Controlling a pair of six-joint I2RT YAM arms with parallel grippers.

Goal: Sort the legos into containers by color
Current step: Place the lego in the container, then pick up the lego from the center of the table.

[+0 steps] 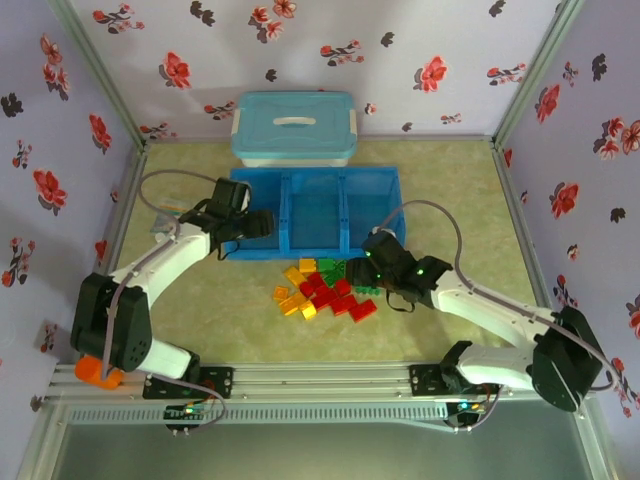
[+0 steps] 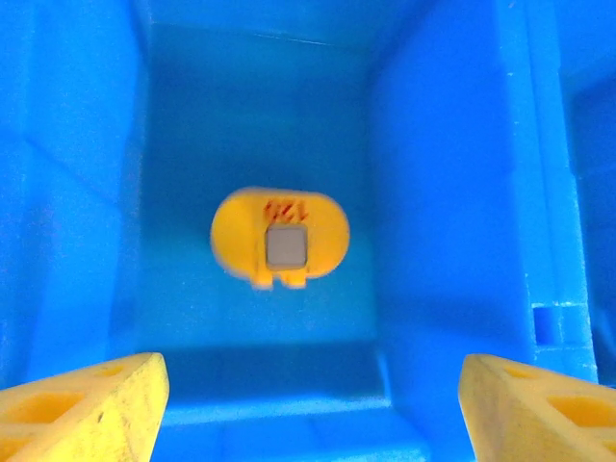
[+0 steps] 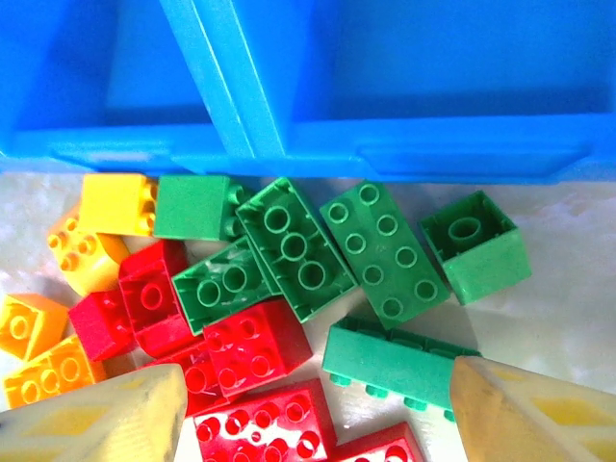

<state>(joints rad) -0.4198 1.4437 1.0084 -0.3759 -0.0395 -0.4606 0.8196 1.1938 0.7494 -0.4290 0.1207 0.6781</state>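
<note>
The legos [image 1: 325,285] lie in a mixed pile of yellow-orange, red and green in front of the bright blue tray [image 1: 393,215] with its three containers. My left gripper [image 1: 255,225] hangs open over the left container. In the left wrist view a blurred yellow-orange oval piece [image 2: 279,239] sits below the open left gripper [image 2: 308,385], inside the blue walls [image 2: 433,192]. My right gripper [image 1: 368,264] stands open over the pile's right side. In the right wrist view, the right gripper [image 3: 318,404] spans a long green lego [image 3: 390,371] and red legos [image 3: 260,342], touching neither.
A light-blue box with a white-handled lid [image 1: 295,125] stands behind the tray. Flowered walls close in the table on three sides. In the right wrist view, the tray's front wall [image 3: 385,154] runs just beyond the green legos, with yellow legos [image 3: 115,202] at the left.
</note>
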